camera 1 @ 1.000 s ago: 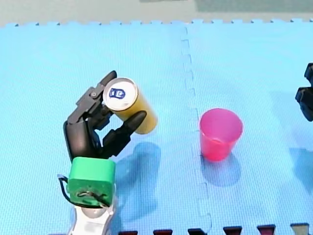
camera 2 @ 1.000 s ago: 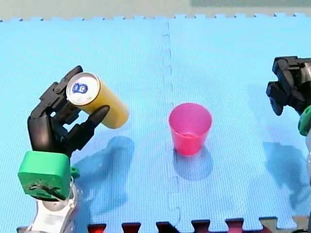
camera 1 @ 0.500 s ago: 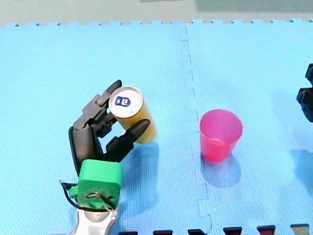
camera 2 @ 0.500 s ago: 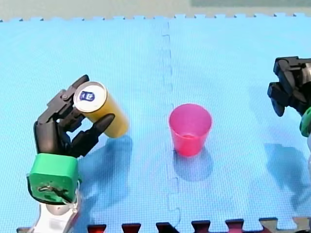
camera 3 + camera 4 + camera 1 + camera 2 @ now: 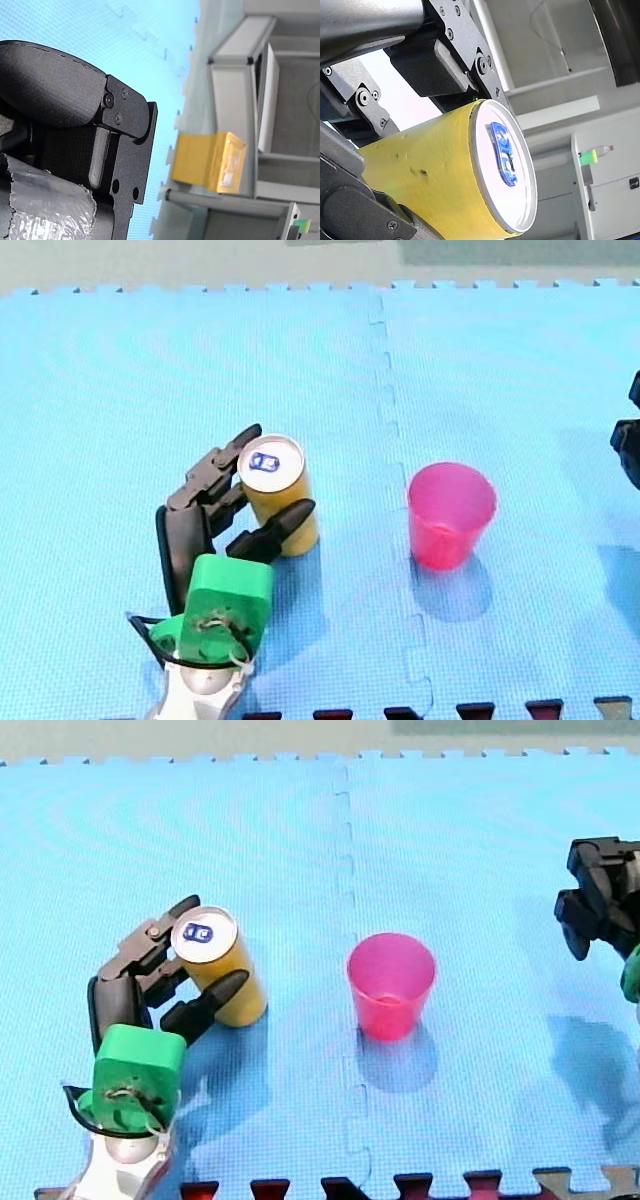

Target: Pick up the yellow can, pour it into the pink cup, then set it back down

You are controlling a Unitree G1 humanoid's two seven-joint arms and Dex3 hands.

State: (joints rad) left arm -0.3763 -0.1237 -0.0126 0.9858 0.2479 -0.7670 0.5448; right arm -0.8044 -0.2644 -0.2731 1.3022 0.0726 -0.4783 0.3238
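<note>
Now the left hand (image 5: 200, 525) grips the upright yellow can (image 5: 282, 508) near the pink cup (image 5: 450, 517); right hand (image 5: 598, 895), far right, unclear.

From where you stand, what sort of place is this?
Probably a robot test lab: blue interlocking foam mats, metal framing beyond, the left robot hand gripping a yellow can beside a pink cup, the right robot hand at the mats' right edge.

the left hand (image 5: 205, 525), at the lower left, gripped the yellow can (image 5: 278, 502) between curled fingers and thumb. the right hand (image 5: 598, 898) hung curled at the right edge, holding nothing.
</note>
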